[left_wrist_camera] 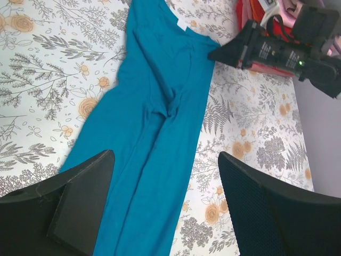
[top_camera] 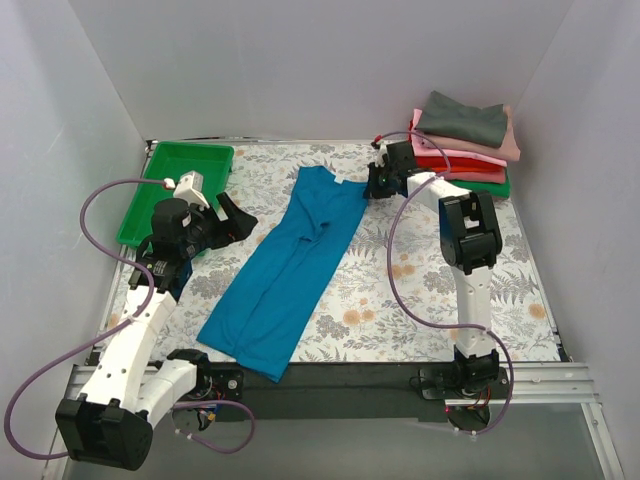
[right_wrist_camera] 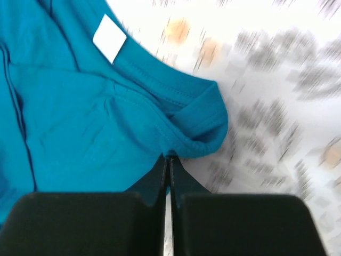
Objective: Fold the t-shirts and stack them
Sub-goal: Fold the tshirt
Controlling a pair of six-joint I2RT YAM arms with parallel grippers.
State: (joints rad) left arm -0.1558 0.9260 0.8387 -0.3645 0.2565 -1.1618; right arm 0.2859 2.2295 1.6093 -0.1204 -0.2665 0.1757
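A teal-blue t-shirt (top_camera: 290,265) lies folded lengthwise into a long strip on the floral cloth, collar at the far end. Its white neck label (right_wrist_camera: 109,38) shows in the right wrist view. My right gripper (top_camera: 374,186) is shut on the shirt's far right collar edge (right_wrist_camera: 184,144); its fingertips pinch the edge. My left gripper (top_camera: 236,218) is open and empty, hovering left of the shirt's upper half; in its wrist view its fingers (left_wrist_camera: 85,197) frame the shirt (left_wrist_camera: 154,122). Folded shirts, grey (top_camera: 462,120), pink (top_camera: 470,150), red and green, are stacked at the far right.
A green plastic tray (top_camera: 178,185) stands at the far left behind my left arm. The floral cloth (top_camera: 440,290) covers the table. White walls close in the back and sides. The right arm's cable loops over the cloth's right half.
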